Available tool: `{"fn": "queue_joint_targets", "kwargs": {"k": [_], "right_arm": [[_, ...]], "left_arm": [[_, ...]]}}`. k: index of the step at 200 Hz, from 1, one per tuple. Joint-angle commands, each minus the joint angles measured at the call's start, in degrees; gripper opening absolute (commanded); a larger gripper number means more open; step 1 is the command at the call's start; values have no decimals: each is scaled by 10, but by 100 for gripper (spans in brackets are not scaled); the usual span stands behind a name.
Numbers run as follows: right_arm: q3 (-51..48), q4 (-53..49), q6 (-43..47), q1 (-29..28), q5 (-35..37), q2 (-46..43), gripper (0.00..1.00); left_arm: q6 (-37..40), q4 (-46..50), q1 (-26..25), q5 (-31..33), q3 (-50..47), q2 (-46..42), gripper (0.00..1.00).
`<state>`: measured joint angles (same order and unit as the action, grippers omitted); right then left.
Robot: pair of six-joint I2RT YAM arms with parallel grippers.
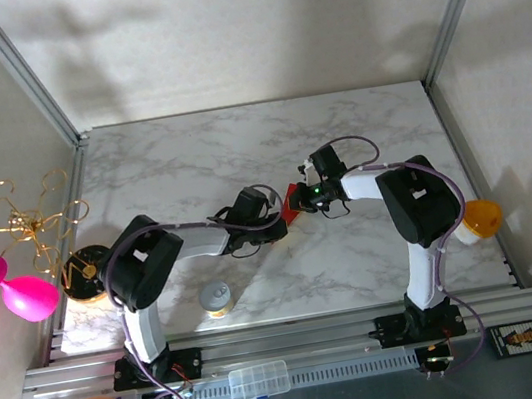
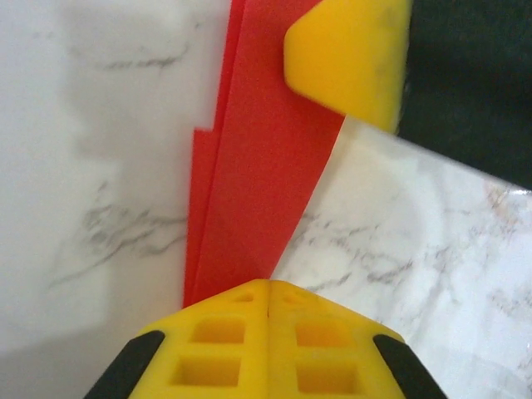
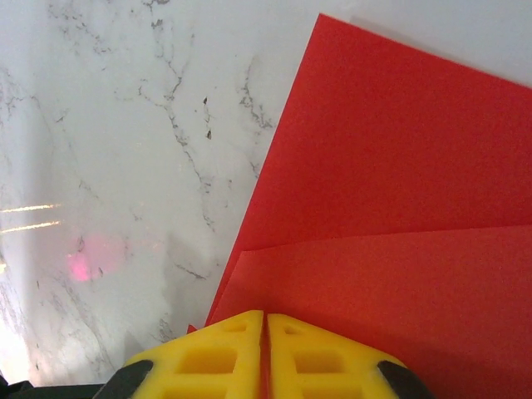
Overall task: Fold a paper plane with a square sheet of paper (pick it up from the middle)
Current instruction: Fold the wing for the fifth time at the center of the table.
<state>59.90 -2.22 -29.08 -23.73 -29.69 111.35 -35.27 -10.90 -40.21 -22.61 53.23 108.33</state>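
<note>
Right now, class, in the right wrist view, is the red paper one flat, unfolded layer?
No: a folded layer's edge runs across the red paper, just ahead of the right gripper.

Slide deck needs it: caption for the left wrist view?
Left gripper shut on the creased red paper sheet, right fingertip at its far end, marble table below.

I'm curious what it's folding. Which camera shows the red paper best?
The right wrist view: the red paper spreads wide there, with an overlapping folded layer plain to see. The left wrist view shows a narrow layered strip of it, and the top view shows a small, far-off red patch.
</note>
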Motion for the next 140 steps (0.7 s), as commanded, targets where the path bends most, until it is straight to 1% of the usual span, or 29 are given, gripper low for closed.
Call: {"fn": "queue_joint_targets", "kwargs": {"k": [1, 24, 38, 99, 121, 140], "right_arm": [[-12, -60, 21, -3, 51, 41, 12], [-9, -67, 27, 1, 49, 44, 12], [-10, -65, 28, 1, 47, 45, 12], [-8, -63, 26, 2, 45, 45, 12], [-8, -61, 26, 1, 42, 43, 12], [-4, -59, 31, 1, 31, 37, 13]], "left_arm": [[23, 110, 2, -19, -43, -5, 5], [44, 137, -2, -22, -54, -24, 5], [58, 161, -2, -13, -55, -30, 5], [113, 236, -4, 8, -31, -49, 4], [120, 251, -4, 16, -22, -56, 4], [103, 256, 3, 15, -4, -73, 6]]}}
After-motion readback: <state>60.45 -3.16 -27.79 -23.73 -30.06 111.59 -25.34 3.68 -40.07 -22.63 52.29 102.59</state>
